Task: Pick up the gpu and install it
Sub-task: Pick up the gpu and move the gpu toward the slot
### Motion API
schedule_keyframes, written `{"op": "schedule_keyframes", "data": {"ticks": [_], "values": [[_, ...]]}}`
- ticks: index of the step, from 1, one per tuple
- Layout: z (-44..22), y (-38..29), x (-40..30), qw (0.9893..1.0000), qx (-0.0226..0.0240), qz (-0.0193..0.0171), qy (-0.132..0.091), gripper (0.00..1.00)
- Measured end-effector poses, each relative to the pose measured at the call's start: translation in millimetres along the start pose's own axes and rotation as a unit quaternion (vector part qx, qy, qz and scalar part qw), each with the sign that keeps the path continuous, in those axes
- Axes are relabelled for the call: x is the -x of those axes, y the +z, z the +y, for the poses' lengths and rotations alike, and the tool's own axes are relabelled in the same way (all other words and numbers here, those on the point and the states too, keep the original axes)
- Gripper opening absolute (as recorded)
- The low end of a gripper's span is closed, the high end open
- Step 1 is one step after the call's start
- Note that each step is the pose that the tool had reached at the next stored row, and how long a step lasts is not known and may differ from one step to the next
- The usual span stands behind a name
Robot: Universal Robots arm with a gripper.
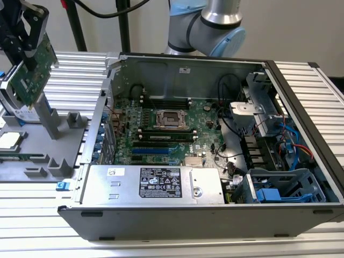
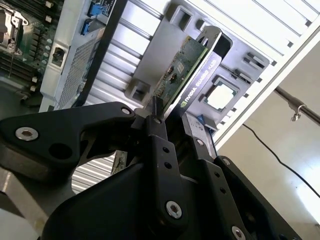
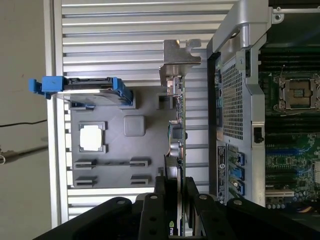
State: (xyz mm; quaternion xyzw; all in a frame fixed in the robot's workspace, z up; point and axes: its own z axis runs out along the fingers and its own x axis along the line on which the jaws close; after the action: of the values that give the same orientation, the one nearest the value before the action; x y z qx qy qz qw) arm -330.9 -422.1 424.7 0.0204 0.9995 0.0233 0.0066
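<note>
My gripper [image 1: 26,51] is shut on the gpu [image 1: 33,72], a green card held tilted in the air above the grey parts tray [image 1: 48,156], at the exterior view's left and outside the case. In the second wrist view the black fingers [image 2: 156,127] clamp the gpu [image 2: 185,65] at one end, and its silver bracket [image 2: 210,37] is at the near end. The first wrist view shows the gpu [image 3: 176,115] edge-on between the gripper [image 3: 175,186] fingers, beside the case wall. The green motherboard [image 1: 161,129] lies inside the open computer case [image 1: 113,97].
A hard drive in a blue caddy [image 3: 85,90] and a square processor chip [image 3: 92,137] sit on the grey tray [image 3: 125,165]. A power supply [image 1: 156,183] lines the case's near side. Cables and drive cages [image 1: 279,161] crowd the exterior view's right end.
</note>
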Motion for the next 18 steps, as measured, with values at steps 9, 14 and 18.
{"op": "schedule_keyframes", "data": {"ticks": [9,14,18], "values": [[0.2,0.1,4.5,1.0,0.0,0.0,0.0,0.0],[0.4,0.1,9.7,1.0,0.0,0.0,0.0,0.0],[0.6,0.2,14.3,1.0,0.0,0.0,0.0,0.0]]}}
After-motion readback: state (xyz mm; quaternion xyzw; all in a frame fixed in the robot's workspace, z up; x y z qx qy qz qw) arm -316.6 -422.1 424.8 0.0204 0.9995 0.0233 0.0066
